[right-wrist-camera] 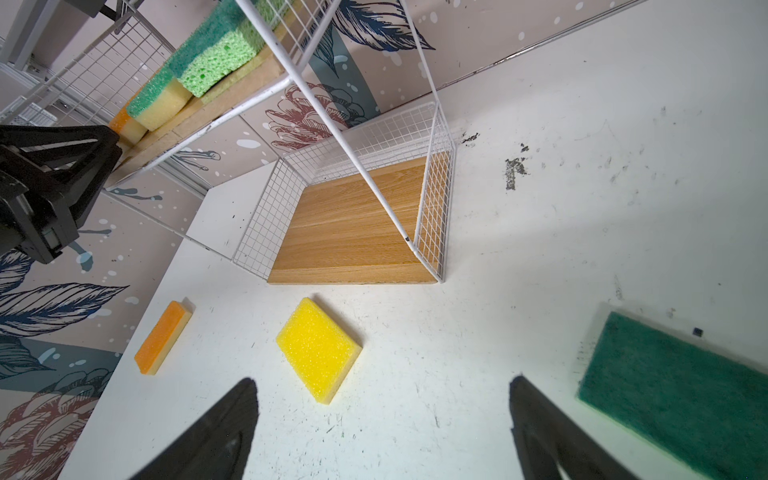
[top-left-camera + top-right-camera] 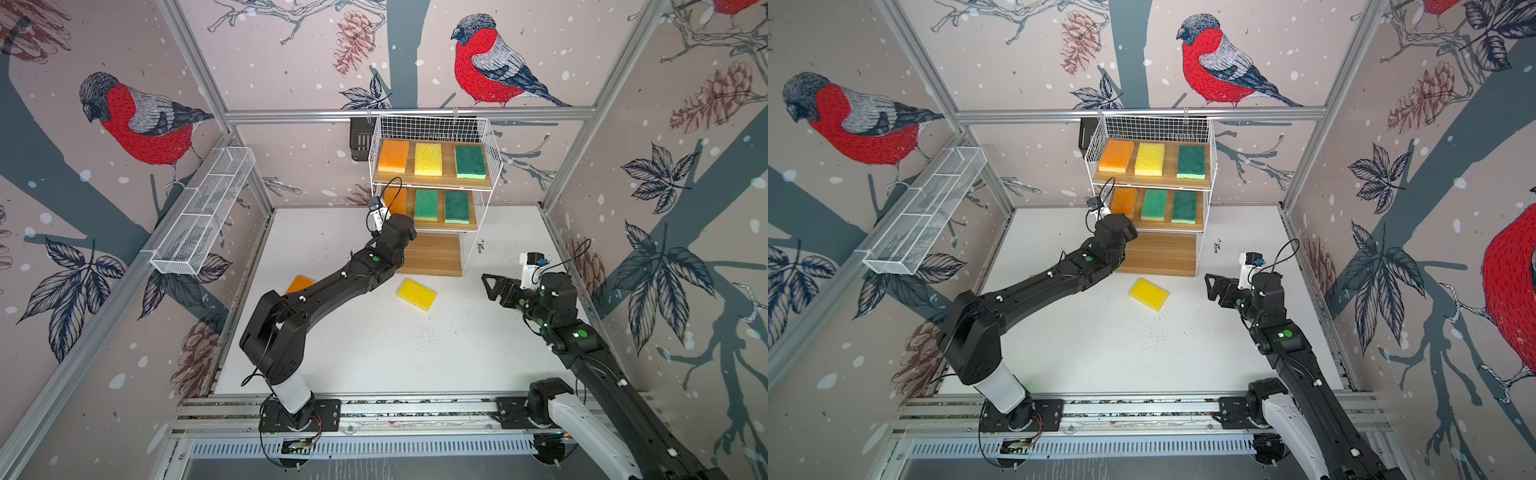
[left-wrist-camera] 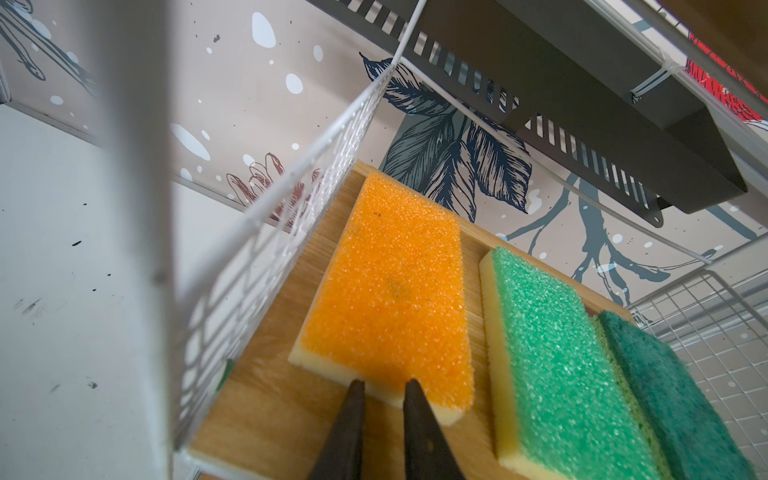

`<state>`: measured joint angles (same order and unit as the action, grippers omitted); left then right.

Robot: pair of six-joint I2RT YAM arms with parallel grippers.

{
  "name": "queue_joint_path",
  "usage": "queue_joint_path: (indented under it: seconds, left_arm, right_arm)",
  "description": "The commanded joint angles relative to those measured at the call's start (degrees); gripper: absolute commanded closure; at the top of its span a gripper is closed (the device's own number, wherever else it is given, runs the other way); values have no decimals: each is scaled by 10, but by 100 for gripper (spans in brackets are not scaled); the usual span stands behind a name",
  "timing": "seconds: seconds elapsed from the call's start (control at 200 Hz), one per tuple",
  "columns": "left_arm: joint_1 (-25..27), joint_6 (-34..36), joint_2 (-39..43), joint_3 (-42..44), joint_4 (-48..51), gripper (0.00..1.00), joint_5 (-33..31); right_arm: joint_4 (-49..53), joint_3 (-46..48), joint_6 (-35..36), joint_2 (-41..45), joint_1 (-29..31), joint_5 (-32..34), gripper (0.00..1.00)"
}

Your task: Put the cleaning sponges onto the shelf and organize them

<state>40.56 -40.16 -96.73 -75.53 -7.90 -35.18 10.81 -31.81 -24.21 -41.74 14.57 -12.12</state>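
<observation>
The shelf (image 2: 432, 124) holds an orange, a yellow (image 2: 428, 158) and a green sponge on its top board. Its middle board carries an orange sponge (image 3: 390, 291) and two green ones (image 3: 557, 345). The bottom board (image 2: 434, 255) is bare. My left gripper (image 3: 384, 384) is slightly open, its tips touching the near edge of the middle orange sponge with nothing between them. A yellow sponge (image 2: 417, 294), an orange one (image 1: 162, 338) and a dark green one (image 1: 681, 390) lie on the table. My right gripper (image 1: 383, 380) hovers open and empty above the table, right of the yellow sponge.
A long white mesh trough (image 2: 203, 212) hangs on the left wall. A black slotted basket (image 2: 361, 139) hangs behind the shelf's top left corner. The left arm (image 2: 332, 282) stretches across the table over the loose orange sponge. Patterned walls enclose three sides.
</observation>
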Motion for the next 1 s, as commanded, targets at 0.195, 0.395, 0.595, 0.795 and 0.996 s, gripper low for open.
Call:
queue_joint_path:
  seconds: [0.195, 0.395, 0.595, 0.795, 0.996]
  left_arm:
    - [-1, -4, 21, 24, 11, 79, 16]
    - [2, 2, 39, 37, 19, 79, 18]
    - [6, 10, 78, 68, 21, 76, 14]
    - [11, 17, 116, 98, 33, 73, 11]
    - [11, 25, 153, 136, 41, 69, 11]
  right_arm:
    - [-14, -3, -3, -4, 0, 0, 6]
    - [-14, -5, -10, -8, 0, 3, 6]
    - [-4, -11, -18, -9, 0, 16, 6]
    - [22, -21, -32, -12, 0, 44, 6]
    - [50, -24, -54, -16, 1, 72, 6]
